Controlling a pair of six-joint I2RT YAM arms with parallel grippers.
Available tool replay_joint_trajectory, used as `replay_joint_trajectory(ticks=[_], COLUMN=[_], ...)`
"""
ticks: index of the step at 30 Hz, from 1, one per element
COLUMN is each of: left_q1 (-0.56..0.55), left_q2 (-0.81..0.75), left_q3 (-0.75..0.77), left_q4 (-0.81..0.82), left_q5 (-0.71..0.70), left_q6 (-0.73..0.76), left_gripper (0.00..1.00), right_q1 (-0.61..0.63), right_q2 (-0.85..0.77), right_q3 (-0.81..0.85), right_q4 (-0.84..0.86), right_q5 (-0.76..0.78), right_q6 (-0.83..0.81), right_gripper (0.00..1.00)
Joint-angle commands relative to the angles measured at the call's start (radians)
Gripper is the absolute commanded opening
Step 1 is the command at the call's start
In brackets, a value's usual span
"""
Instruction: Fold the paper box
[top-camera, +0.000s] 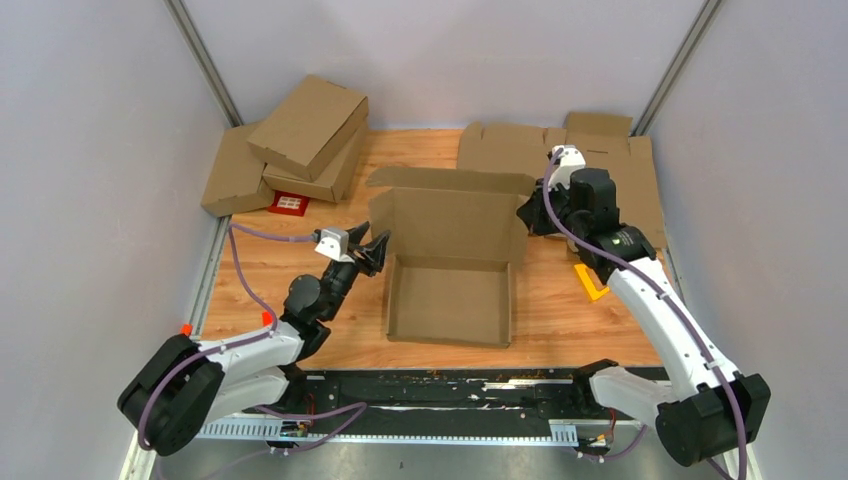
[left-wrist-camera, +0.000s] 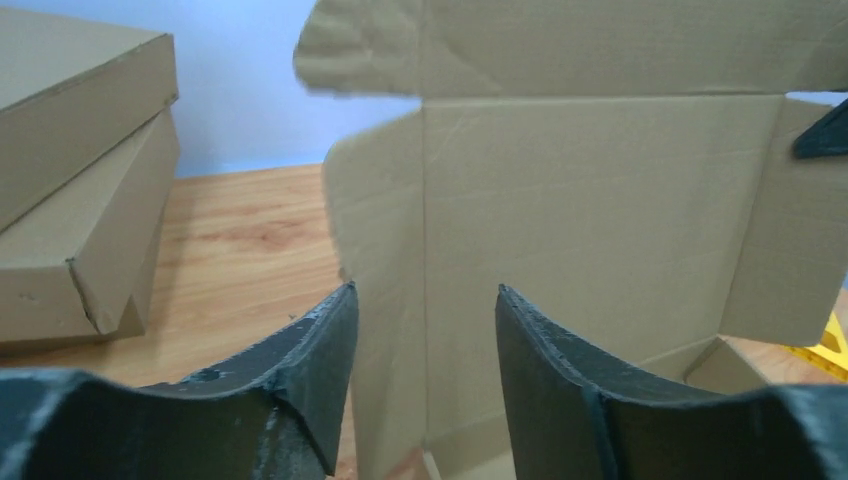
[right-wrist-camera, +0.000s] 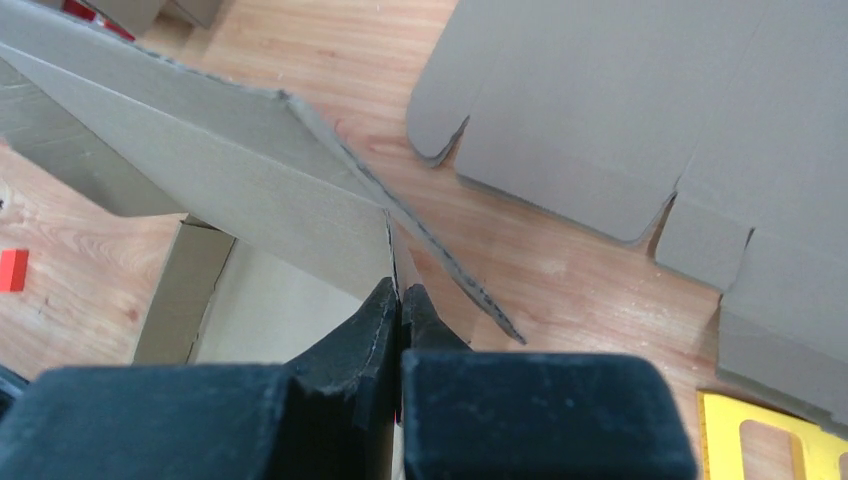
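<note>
the right hand (right-wrist-camera: 400, 300) pinches the raised lid of the paper box (top-camera: 447, 228); the left hand (left-wrist-camera: 425, 295) stands half open beside it.

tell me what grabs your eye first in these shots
The half-folded paper box sits in the middle, its lid standing upright behind the tray. The right gripper is pinched shut on the lid's right flap, while the left gripper is open at the lid's left edge. A stack of finished boxes lies back left, flat blanks back right.

Half-folded brown paper box (top-camera: 447, 300), lid upright, mid-table
</note>
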Motion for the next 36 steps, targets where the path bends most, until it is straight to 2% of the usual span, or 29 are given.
replay_joint_trajectory(ticks=[1,6,9,16,21,23,24,26,29,36], left_q1=[-0.004,-0.004,-0.004,0.019,0.158,0.225,0.253,0.299,0.312,0.312], left_q2=[-0.082,-0.157,-0.184,-0.199,-0.196,-0.166,-0.143,-0.088,-0.023,0.101], left_q3=[0.057,0.201,0.238,0.266,0.286,0.326,0.351,0.398,0.434,0.611], left_q4=[-0.141,-0.506,-0.613,-0.716,-0.729,-0.752,-0.761,-0.754,-0.698,-0.774], left_q5=[-0.038,-0.01,-0.022,-0.118,0.018,0.096,0.136,0.24,0.329,0.417], left_q6=[-0.033,-0.052,-0.061,-0.077,-0.135,-0.146,-0.149,-0.147,-0.091,-0.032], left_gripper=[0.63,0.73,0.77,0.79,0.86,0.99,1.0,1.0,1.0,0.93], right_q1=[0.001,0.001,0.001,0.001,0.001,0.001,0.001,0.001,0.001,0.004], right_q2=[-0.054,-0.083,-0.095,-0.105,-0.1,-0.097,-0.096,-0.092,-0.089,-0.074], right_q3=[0.014,-0.018,-0.034,-0.05,-0.047,-0.047,-0.046,-0.043,-0.039,-0.03], right_q4=[0.121,0.181,0.203,0.222,0.219,0.218,0.215,0.213,0.206,0.19], right_q5=[0.02,0.005,-0.011,-0.043,-0.074,-0.076,-0.078,-0.087,-0.096,-0.128], right_q6=[-0.021,-0.023,-0.03,-0.049,-0.061,-0.061,-0.061,-0.061,-0.06,-0.058], right_gripper=[0.0,0.0,0.0,0.0,0.0,0.0,0.0,0.0,0.0,0.0])
